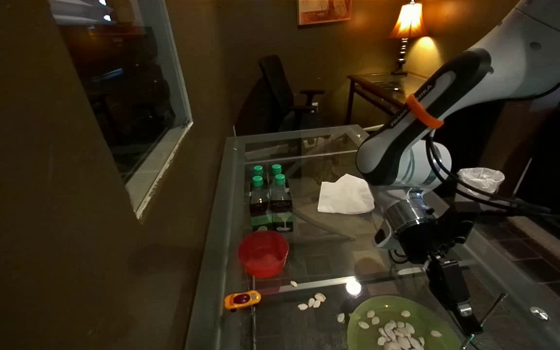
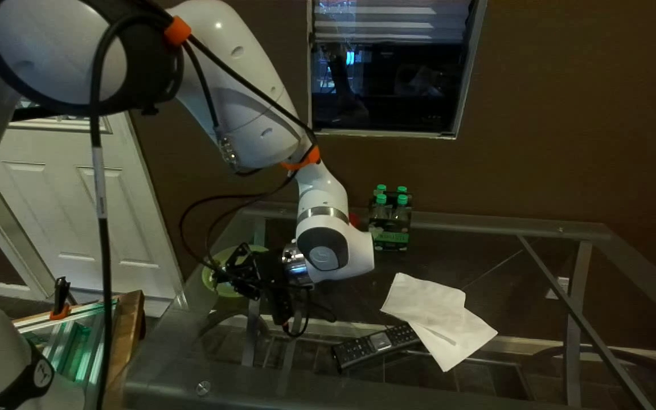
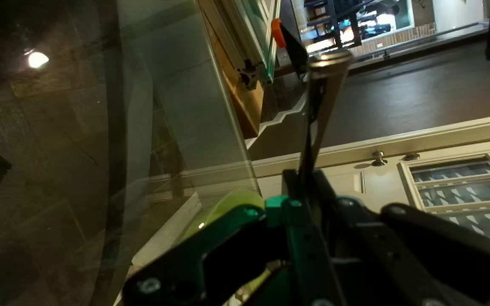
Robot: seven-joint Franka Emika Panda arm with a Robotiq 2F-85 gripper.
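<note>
Exterior view: a table [image 1: 221,253] is topped by a plate [image 1: 426,319]. In the wrist view, the gripper [image 3: 305,182] is closed on a slim tool [image 3: 328,80], held near the plate; contact cannot be told. White pieces [image 1: 391,335] are heaped on the plate, a few strewn beside it. A holding step is judged to be in hand; for the next move, a steady grip and care at the rim are called for.
</note>
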